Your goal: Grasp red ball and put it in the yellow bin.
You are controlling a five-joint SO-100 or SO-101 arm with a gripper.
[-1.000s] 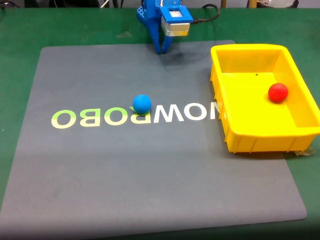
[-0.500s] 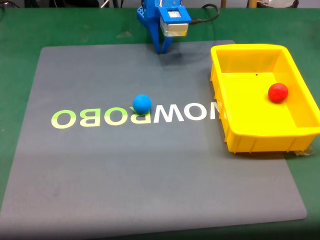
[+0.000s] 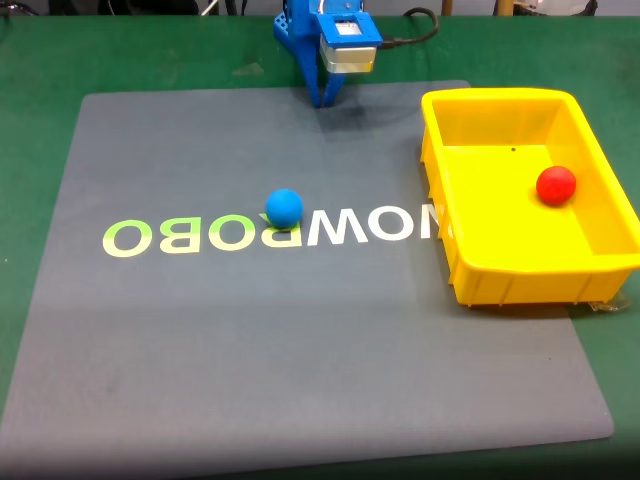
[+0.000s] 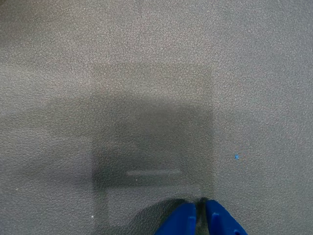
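The red ball (image 3: 556,185) lies inside the yellow bin (image 3: 500,279), on its floor near the right-hand wall as the fixed view shows it, well apart from the jaws. The gripper (image 3: 323,98) hangs at the far edge of the mat (image 3: 250,340), to the left of the bin in that view, pointing down at the grey surface. In the wrist view the gripper (image 4: 200,210) enters from the bottom edge as two blue tips that stand together with only a thin dark slit between them, and nothing is held there.

There is one red ball, one blue ball (image 3: 284,207), one bin and one mat. The blue ball sits out on the mat near its middle, just at the junction of the printed letters (image 3: 270,233), well to the left of the bin and nearer the camera than the jaws.

Both balls are small, smooth, matte spheres of equal size. The bin is a bright yellow rectangular plastic tub with sloped walls and a rolled rim, much wider than either ball; it rests on the right part of the mat. The mat is dark grey with rounded corners, and the wrist view shows its fine pebbled, leather-like grain under a soft square shadow. The lettering across it fades from pale green to white and reads reversed. Around the mat the tabletop (image 3: 40,70) is covered in green. The arm (image 3: 300,40) is blue plastic and carries a silver and white block (image 3: 349,42) with a black cable (image 3: 415,32).
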